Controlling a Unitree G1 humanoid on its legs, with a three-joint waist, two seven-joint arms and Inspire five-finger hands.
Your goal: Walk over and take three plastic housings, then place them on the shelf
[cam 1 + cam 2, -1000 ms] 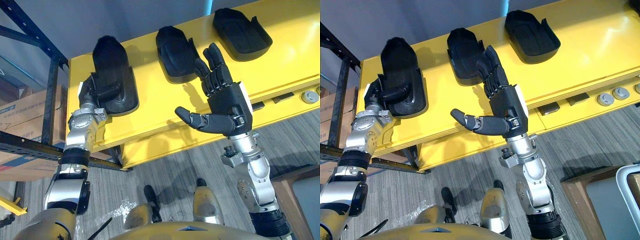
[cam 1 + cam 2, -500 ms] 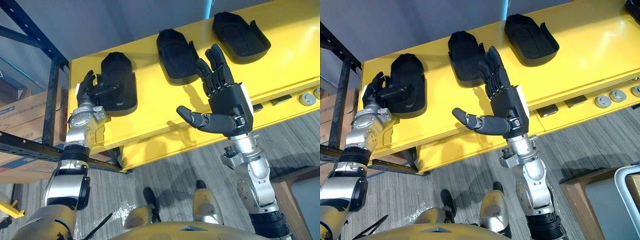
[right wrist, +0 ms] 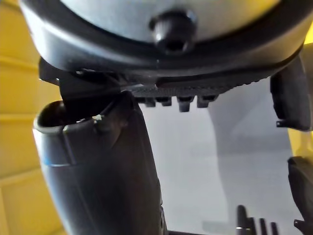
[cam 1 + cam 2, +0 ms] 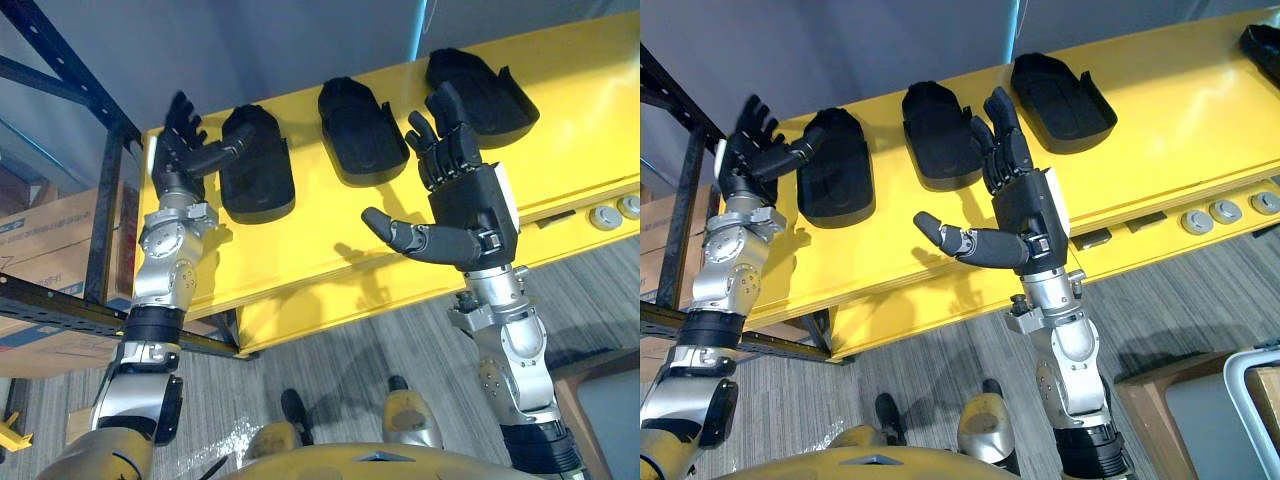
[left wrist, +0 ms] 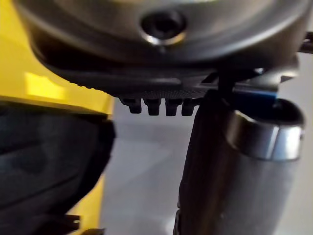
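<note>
on the yellow shelf (image 4: 300, 240) sit four black plastic housings (image 4: 360, 130).

no legible text, no labels, no numbers

A workshop or storeroom — yellow shelf (image 4: 330, 245), dark steel racking (image 4: 107, 210) beside it, cardboard boxes (image 4: 45, 240) stored there.

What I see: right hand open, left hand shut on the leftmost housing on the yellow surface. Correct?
No: the left hand is open, fingers straight, beside the leftmost housing without holding it; the left eye view shows this. The right hand is indeed open.
</note>
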